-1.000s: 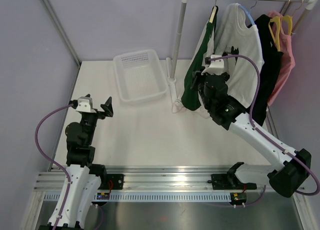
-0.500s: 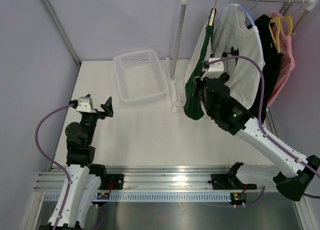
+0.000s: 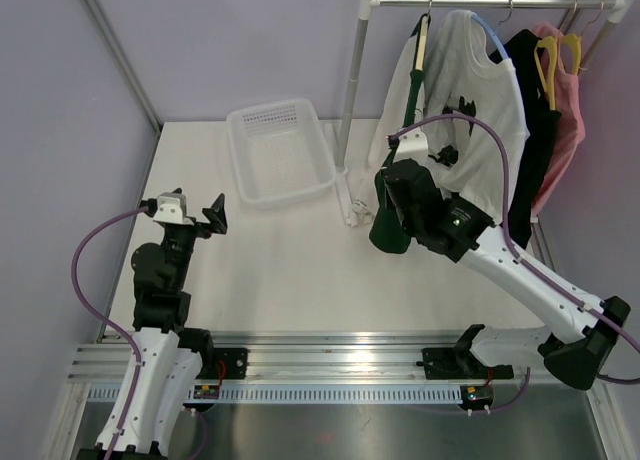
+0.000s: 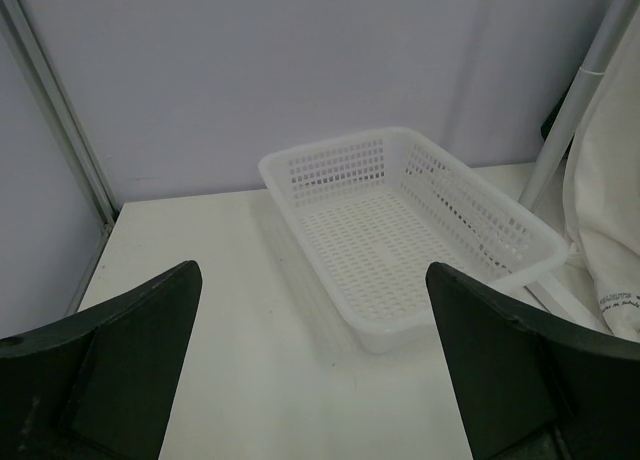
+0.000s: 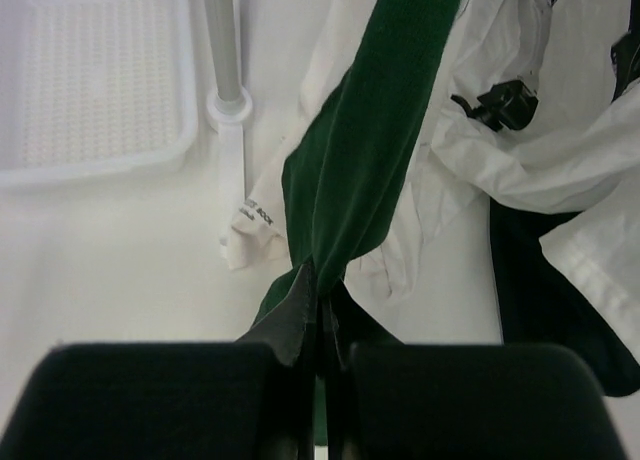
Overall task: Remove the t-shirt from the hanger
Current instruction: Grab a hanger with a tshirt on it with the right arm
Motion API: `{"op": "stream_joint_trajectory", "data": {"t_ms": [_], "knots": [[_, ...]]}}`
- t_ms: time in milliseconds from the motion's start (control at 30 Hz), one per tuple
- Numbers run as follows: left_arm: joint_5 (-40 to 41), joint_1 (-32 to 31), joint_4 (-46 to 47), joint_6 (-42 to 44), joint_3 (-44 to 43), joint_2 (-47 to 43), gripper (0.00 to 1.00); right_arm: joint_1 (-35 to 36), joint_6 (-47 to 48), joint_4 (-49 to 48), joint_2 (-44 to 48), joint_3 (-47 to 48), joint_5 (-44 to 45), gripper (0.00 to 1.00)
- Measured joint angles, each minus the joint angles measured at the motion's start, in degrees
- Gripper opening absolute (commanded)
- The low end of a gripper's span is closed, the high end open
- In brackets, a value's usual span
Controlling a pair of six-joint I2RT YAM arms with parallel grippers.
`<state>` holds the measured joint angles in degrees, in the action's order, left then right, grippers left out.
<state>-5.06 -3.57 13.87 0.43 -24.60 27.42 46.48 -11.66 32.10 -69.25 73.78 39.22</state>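
A dark green t-shirt (image 3: 388, 225) hangs from the leftmost hanger (image 3: 420, 35) on the clothes rail (image 3: 480, 0), stretched down and to the left. My right gripper (image 3: 392, 202) is shut on the shirt partway down; in the right wrist view the green cloth (image 5: 370, 150) runs up from between the closed fingers (image 5: 320, 330). A white shirt (image 3: 480, 100) hangs just behind it. My left gripper (image 3: 212, 216) is open and empty above the table's left side, far from the rail, facing the basket (image 4: 400, 230).
A white plastic basket (image 3: 280, 155) sits at the back middle of the table. The rail's upright pole (image 3: 352, 100) stands on a base (image 3: 352, 208) beside it. A black garment (image 3: 535, 130) and a pink one (image 3: 572, 100) hang at the right on yellow hangers.
My right gripper has pulled the green t-shirt toward the near edge, stretching the cloth away from the hanger. The left arm has not moved.
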Motion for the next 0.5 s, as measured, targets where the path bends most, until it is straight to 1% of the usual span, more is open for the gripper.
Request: {"op": "stream_joint_trajectory", "data": {"t_ms": [167,233,267,300,333,400,433,500], "knots": [[-0.2,0.0,0.0,0.0,0.0,0.2,0.99,0.0,-0.4,2.9,-4.1,1.4,0.4,0.0],[-0.2,0.0,0.0,0.0,0.0,0.2,0.99,0.0,-0.5,3.4,-5.2,1.7,0.4,0.02],[-0.3,0.0,0.0,0.0,0.0,0.2,0.99,0.0,-0.5,3.5,-5.3,1.7,0.6,0.14],[-0.3,0.0,0.0,0.0,0.0,0.2,0.99,0.0,-0.6,3.7,-5.3,1.7,0.7,0.2],[-0.3,0.0,0.0,0.0,0.0,0.2,0.99,0.0,-0.8,3.9,-5.1,1.7,0.7,0.3],[-0.4,0.0,0.0,0.0,0.0,0.2,0.99,0.3,-1.2,5.2,-4.5,1.7,0.4,0.46],[-0.4,0.0,0.0,0.0,0.0,0.2,0.99,0.5,-1.4,5.4,-3.9,1.5,0.2,0.52],[-0.4,0.0,0.0,0.0,0.0,0.2,0.99,0.8,-1.0,5.1,-2.0,0.7,-0.4,0.55]]}}
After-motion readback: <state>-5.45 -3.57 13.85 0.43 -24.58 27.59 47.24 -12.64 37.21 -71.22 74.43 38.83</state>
